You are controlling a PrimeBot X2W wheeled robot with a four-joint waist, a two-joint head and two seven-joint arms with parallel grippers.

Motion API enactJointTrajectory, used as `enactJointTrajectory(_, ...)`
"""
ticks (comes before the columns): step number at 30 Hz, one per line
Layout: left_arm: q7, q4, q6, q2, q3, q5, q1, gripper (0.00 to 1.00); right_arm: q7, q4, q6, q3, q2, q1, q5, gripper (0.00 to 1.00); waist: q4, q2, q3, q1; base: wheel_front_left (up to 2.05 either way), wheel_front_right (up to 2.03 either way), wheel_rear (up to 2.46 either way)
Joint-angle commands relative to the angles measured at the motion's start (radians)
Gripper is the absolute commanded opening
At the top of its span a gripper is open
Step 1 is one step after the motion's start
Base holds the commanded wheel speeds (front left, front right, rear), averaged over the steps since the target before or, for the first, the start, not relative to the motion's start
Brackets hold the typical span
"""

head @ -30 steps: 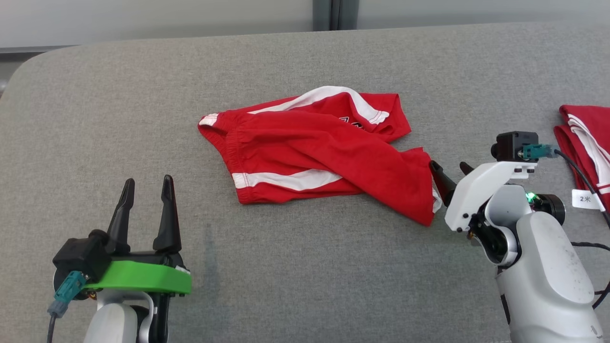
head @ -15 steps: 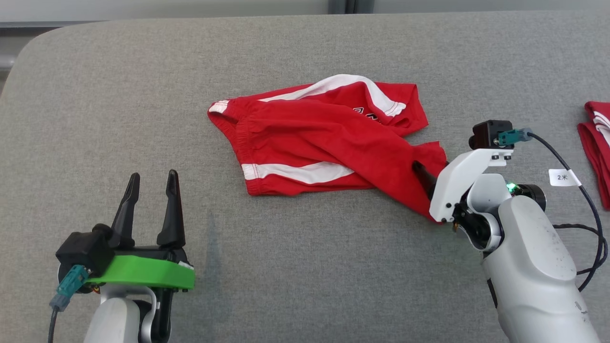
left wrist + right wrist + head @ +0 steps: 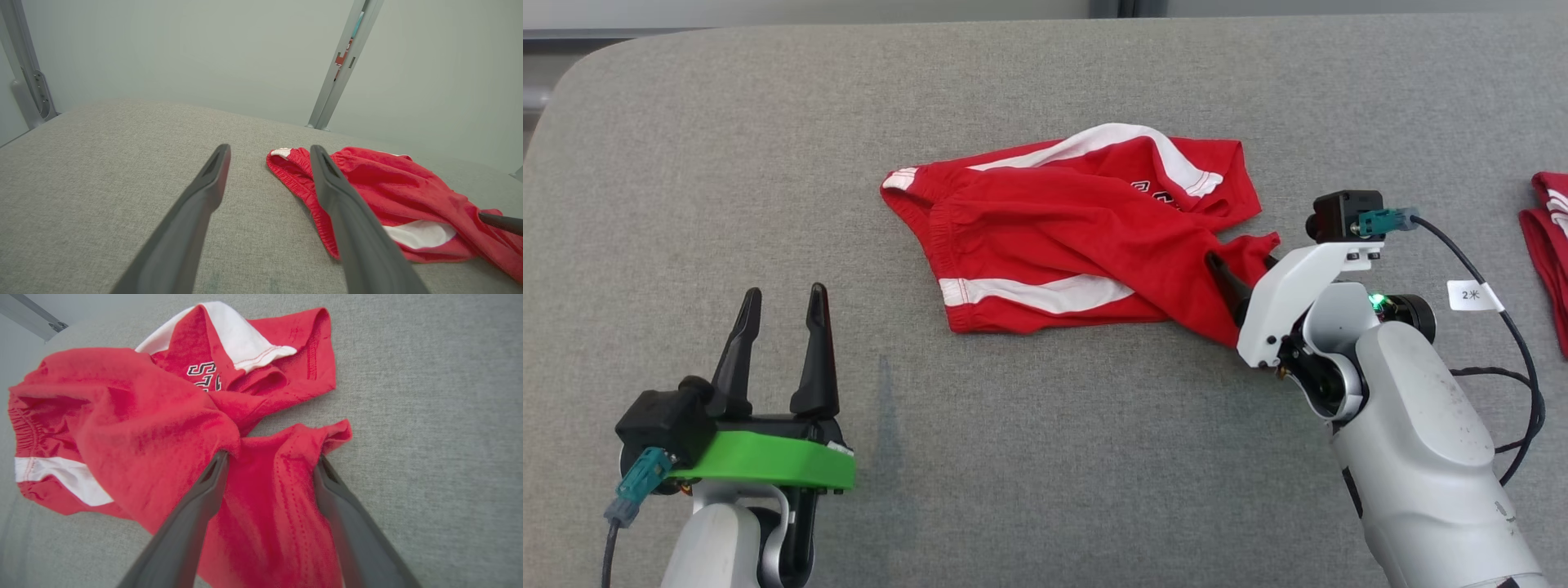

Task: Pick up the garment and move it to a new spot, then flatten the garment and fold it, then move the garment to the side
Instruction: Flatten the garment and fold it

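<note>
We found the red garment (image 3: 1078, 237) crumpled mid-worktop (image 3: 1029, 474), with bare grey surface all round it and out to the rounded far-left corner; a second red piece (image 3: 1543, 245) lay at the right edge. The right fingers (image 3: 206, 486) stood wide apart, straddling the garment's near-right hem and clamping nothing. The left fingers (image 3: 813, 359) were spread and empty at the near left, well apart from the waistband.
</note>
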Motion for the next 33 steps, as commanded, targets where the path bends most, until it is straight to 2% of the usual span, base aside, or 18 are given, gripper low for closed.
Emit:
enactJointTrajectory(1,-0.002,-0.004,-0.004,0.005,0.0,-0.001,-0.015,1.0,-0.004,-0.011,0.0,0.004,0.0,-0.004,0.011,1.0,0.002,0.0,0.0,0.0,0.0,0.0,0.0)
enactJointTrajectory(5,-0.002,-0.007,-0.005,0.002,0.002,-0.002,-0.016,1.0,0.011,-0.022,0.0,0.006,-0.001,0.005,0.013,1.0,0.005,0.0,0.004,0.0,0.0,0.0,0.0)
enactJointTrajectory(6,-0.002,-0.008,-0.005,0.002,0.003,-0.003,-0.018,1.0,0.016,-0.019,0.0,-0.001,-0.002,0.002,-0.003,0.35,0.006,0.0,0.006,0.0,0.0,0.0,0.0)
enactJointTrajectory(7,-0.002,-0.009,-0.004,0.001,0.004,-0.003,-0.019,1.0,0.016,-0.015,0.0,-0.007,-0.001,-0.004,-0.013,0.0,0.007,0.0,0.008,0.0,0.0,0.0,0.0)
enactJointTrajectory(14,-0.002,-0.019,-0.004,-0.003,-0.004,0.0,-0.03,1.0,-0.025,-0.021,0.0,-0.072,-0.001,-0.049,-0.044,0.0,0.023,0.0,0.025,0.0,0.0,0.0,0.0)
enactJointTrajectory(20,-0.002,-0.032,-0.004,-0.006,-0.012,-0.001,-0.04,1.0,-0.013,-0.006,0.0,-0.142,-0.001,-0.125,-0.078,0.0,0.05,0.0,0.051,0.0,0.0,0.0,0.0)
enactJointTrajectory(30,-0.002,-0.051,-0.004,-0.019,-0.029,-0.008,-0.069,1.0,-0.039,0.145,0.0,-0.276,-0.001,-0.293,-0.103,0.0,0.109,0.0,0.113,0.0,0.0,0.0,0.0)
enactJointTrajectory(31,-0.002,-0.053,-0.004,-0.021,-0.031,-0.007,-0.071,1.0,-0.054,0.167,0.0,-0.29,-0.001,-0.309,-0.116,0.2,0.114,0.0,0.118,0.0,0.0,0.0,0.0)
enactJointTrajectory(32,-0.002,-0.055,-0.004,-0.022,-0.031,-0.006,-0.072,1.0,-0.067,0.183,0.0,-0.298,-0.001,-0.319,-0.123,1.0,0.117,0.0,0.121,0.0,0.0,0.0,0.0)
enactJointTrajectory(33,-0.002,-0.056,-0.004,-0.022,-0.03,-0.005,-0.073,1.0,-0.095,0.198,0.0,-0.31,-0.002,-0.332,-0.14,1.0,0.119,0.0,0.123,0.0,0.0,0.0,0.0)
